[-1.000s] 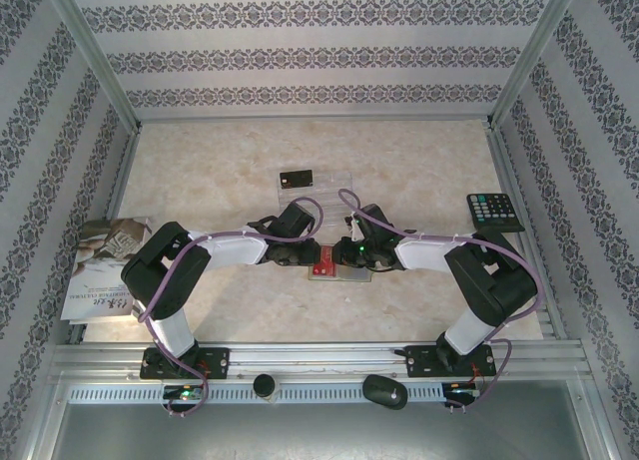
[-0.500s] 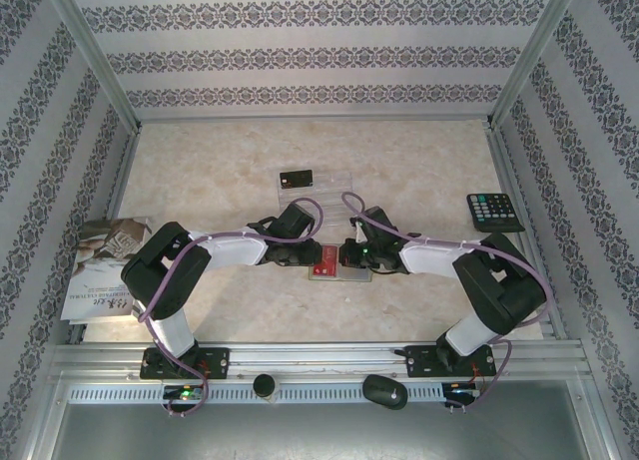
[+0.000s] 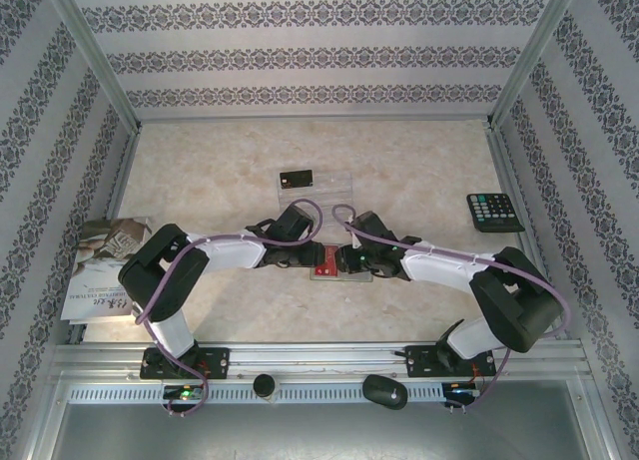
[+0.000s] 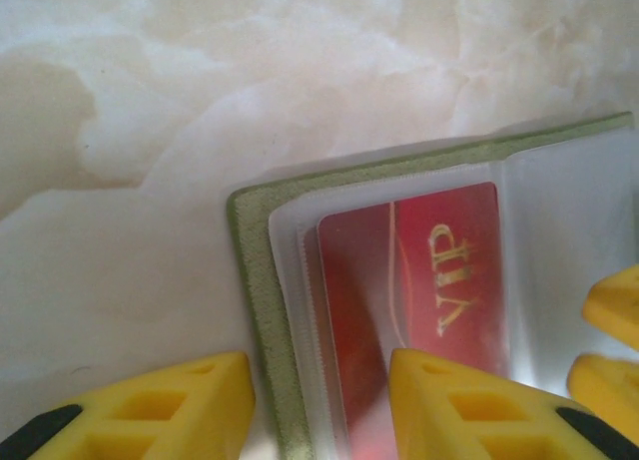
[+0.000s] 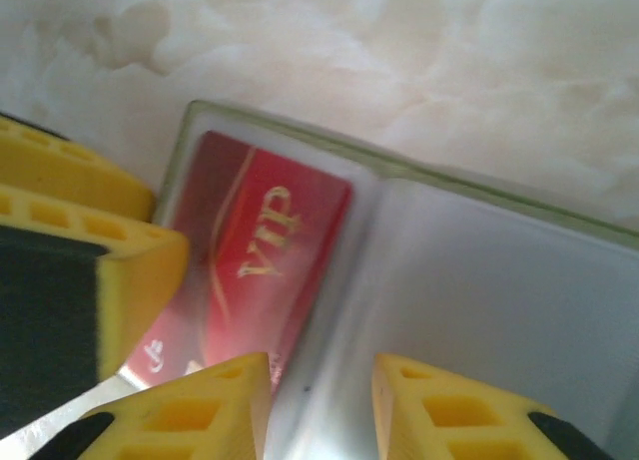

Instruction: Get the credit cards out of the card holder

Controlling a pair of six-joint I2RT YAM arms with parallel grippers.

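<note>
The card holder (image 4: pixel 256 280) lies open on the table, olive rim outside, pale grey inside (image 5: pixel 479 270). A red credit card (image 4: pixel 419 270) with gold lettering sits under the clear sleeve of its left half (image 5: pixel 250 250), and shows between the two wrists from above (image 3: pixel 325 261). My left gripper (image 4: pixel 319 410) is open, its fingertips straddling the holder's left edge and the card's near side. My right gripper (image 5: pixel 319 405) is open over the holder's fold, one fingertip (image 5: pixel 200 410) on the red card's corner. A black credit card (image 3: pixel 297 178) lies on see-through ones (image 3: pixel 331 187) farther back.
A black calculator (image 3: pixel 494 212) rests at the right edge of the table. A printed booklet (image 3: pixel 100 265) lies at the left edge. The left gripper's yellow fingers (image 5: pixel 70 240) crowd the right wrist view's left side. Metal frame posts stand at the far corners.
The right gripper has opened and turned a little above the holder, its elbow swinging out to the right. The left gripper has opened wider; the left arm has hardly moved.
</note>
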